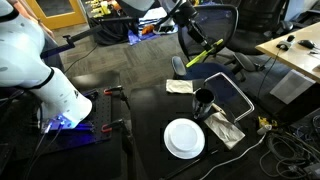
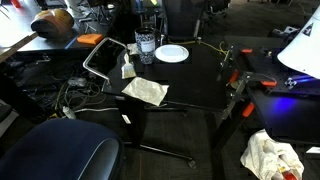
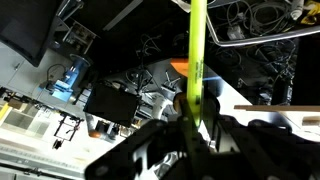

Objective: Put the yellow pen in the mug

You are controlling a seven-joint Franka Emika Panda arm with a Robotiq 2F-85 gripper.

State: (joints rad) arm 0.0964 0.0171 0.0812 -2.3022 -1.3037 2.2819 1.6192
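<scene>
Holding the yellow pen (image 3: 195, 60) near one end, the hand (image 3: 192, 128) is closed narrowly on it. Most of the pen stands out free past the fingertips, which I judge lets the free end go first into a narrow opening. In an exterior view the pen hangs tilted in the air, above and farther than the mug (image 1: 203, 100), which stands upright on the table (image 1: 150, 120) with the white plate (image 1: 184, 138) just nearer. The plate looks bare, the pen is not yet in the mug, and the mug's inside is too dark to tell.
</scene>
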